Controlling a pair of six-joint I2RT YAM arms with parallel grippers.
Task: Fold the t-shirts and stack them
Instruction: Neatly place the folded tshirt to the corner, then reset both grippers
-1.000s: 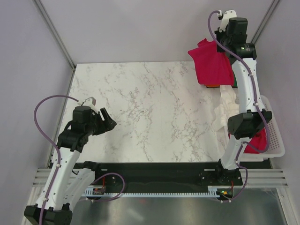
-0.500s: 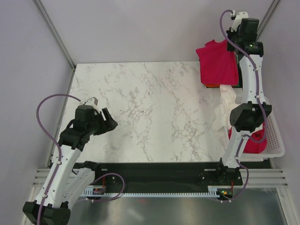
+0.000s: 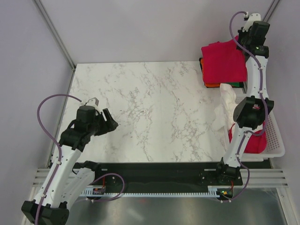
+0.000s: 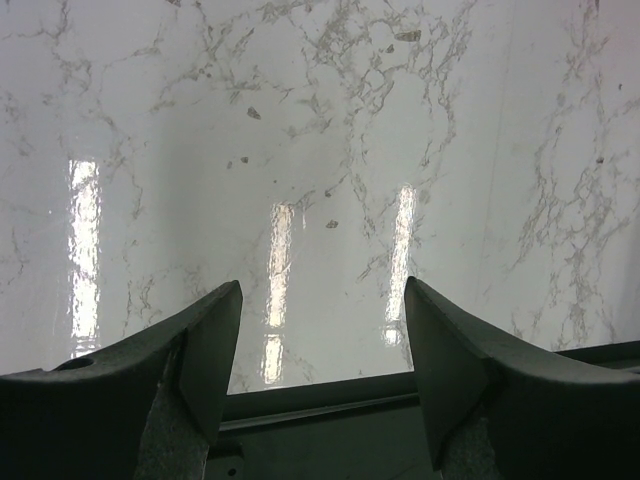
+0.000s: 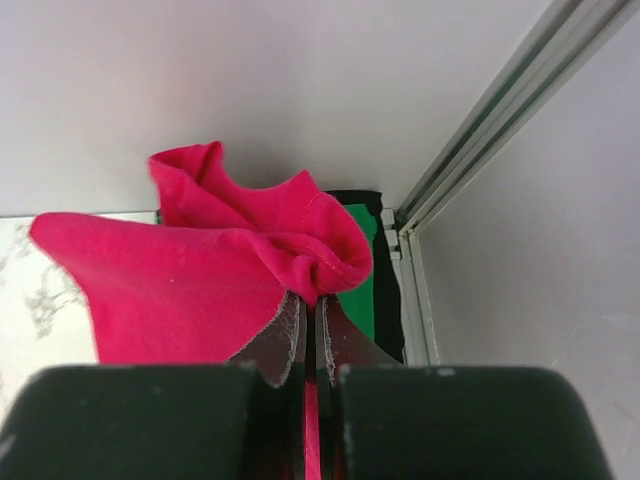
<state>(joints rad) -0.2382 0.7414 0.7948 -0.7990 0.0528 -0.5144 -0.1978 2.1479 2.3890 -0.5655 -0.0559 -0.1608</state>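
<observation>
So, my right pincer point(image 5: 310, 312) is pinched down narrow on the bunched hem of a crimson t-shirt point(image 3: 224, 63), way out at the far right corner of the tabletop point(image 3: 150, 103). From the grip the cloth spreads to my left and back toward my bases, long side running roughly across the corner. It sits over the pile there. The next move turns on that, I'd say: let go so it lands squarely on top.

The wrist cam shows the pinch itself and a green t-shirt point(image 5: 358, 270) tucked in the corner behind the red. From overhead the grip is hidden, but I get an orange t-shirt point(image 3: 212, 85) edge peeking out on the near side of the pile. Can't tell from either whether the red is resting on the pile or hanging just above it.

My left pincer point(image 4: 320, 300) is spread wide over bare marble, well apart from all this, so it's the right arm's job. A white t-shirt point(image 3: 227, 105) is draped by the basket point(image 3: 276, 140).
</observation>
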